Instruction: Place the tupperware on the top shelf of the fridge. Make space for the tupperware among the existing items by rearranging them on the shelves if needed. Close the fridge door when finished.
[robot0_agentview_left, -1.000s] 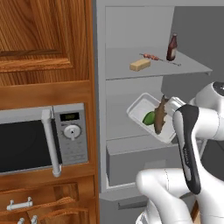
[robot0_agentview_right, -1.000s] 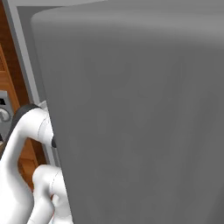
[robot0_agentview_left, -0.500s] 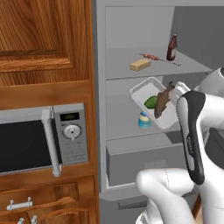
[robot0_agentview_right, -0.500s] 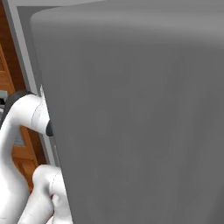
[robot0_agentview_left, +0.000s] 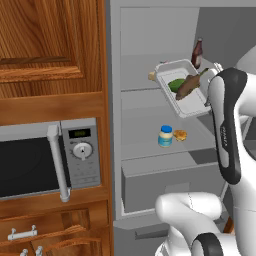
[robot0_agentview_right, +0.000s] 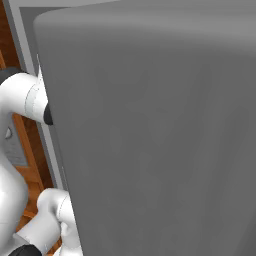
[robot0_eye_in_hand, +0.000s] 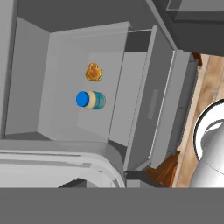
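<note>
Right of centre in the left base view, the claw (robot0_agentview_left: 209, 80) pinches the tilted tupperware (robot0_agentview_left: 182, 90) — up by the top shelf (robot0_agentview_left: 137, 75).

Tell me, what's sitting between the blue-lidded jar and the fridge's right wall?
A small orange round item sits right beside the blue-lidded jar, on the wall side of the shelf; the left base view shows it.

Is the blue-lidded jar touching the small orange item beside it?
Apart. Hand view shows bare shelf between the jar and the orange item.
</note>
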